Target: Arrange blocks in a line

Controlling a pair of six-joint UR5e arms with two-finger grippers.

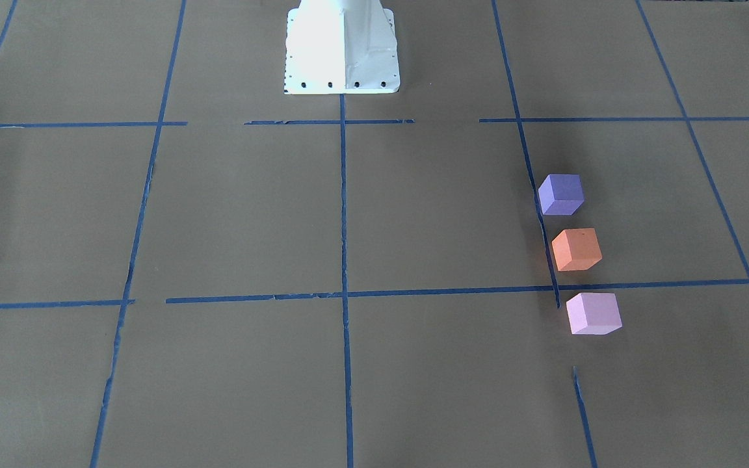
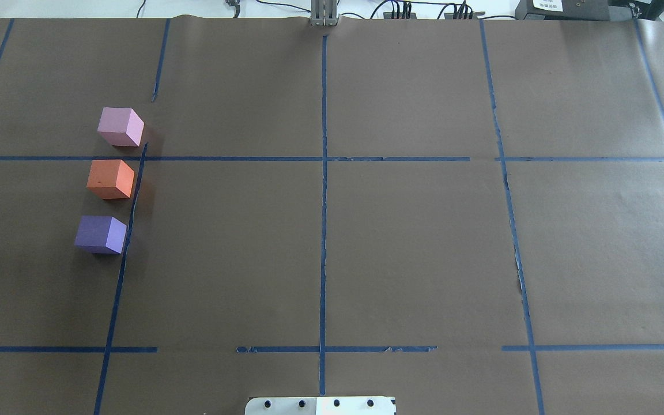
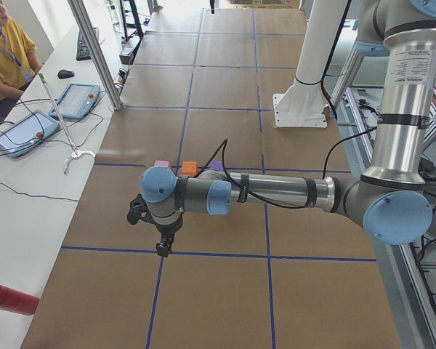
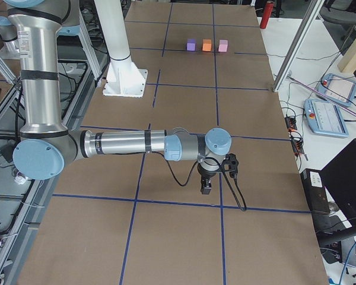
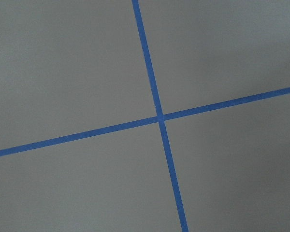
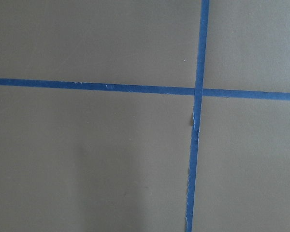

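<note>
Row of three in the front-facing view: violet cube (image 1: 561,194), orange cube (image 1: 577,249) and pink cube (image 1: 593,313) stand just beside a blue tape line (image 1: 547,240) on the robot's left, with small gaps between them. The tape likely serves as a guide, and the line looks done.

Overhead: same row. Brown-papered bench (image 2: 320,259) gridded in tape; cables (image 2: 401,8) along the far edge.

Left side view: left end effector (image 3: 162,243) hangs well above the bench, short of the cubes. Open, holding nothing. Operator (image 3: 3,51) sits by the pendants (image 3: 76,100).

Right side view: right end effector (image 4: 206,185) is well apart from the cubes, likewise open.

Wrist views: tape crossings only.
</note>
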